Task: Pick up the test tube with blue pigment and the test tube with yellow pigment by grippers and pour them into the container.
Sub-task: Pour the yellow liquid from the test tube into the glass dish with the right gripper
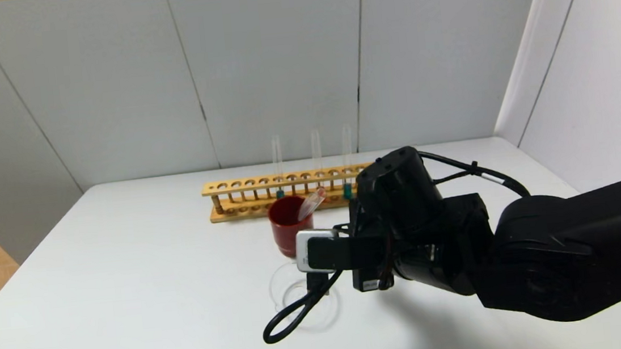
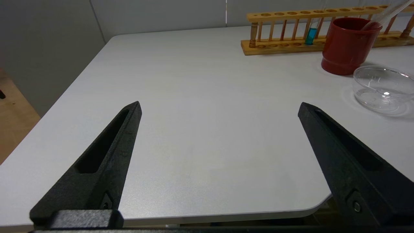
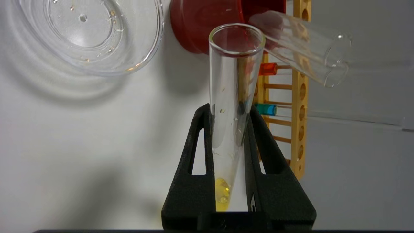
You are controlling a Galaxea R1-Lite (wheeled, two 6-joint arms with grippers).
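My right gripper is shut on the test tube with yellow pigment. A little yellow liquid sits at the tube's closed end, between the finger bases. Its open mouth points toward the red cup, beside the clear glass container and not over it. In the head view my right wrist hangs just right of the container. The test tube with blue pigment stands in the wooden rack and also shows in the right wrist view. My left gripper is open and empty, low over the table's front left corner.
A dark-red cup stands behind the container with two empty tubes leaning in it. The wooden rack at the back also holds a tube with less blue liquid and an orange one. A black cable loop hangs over the container.
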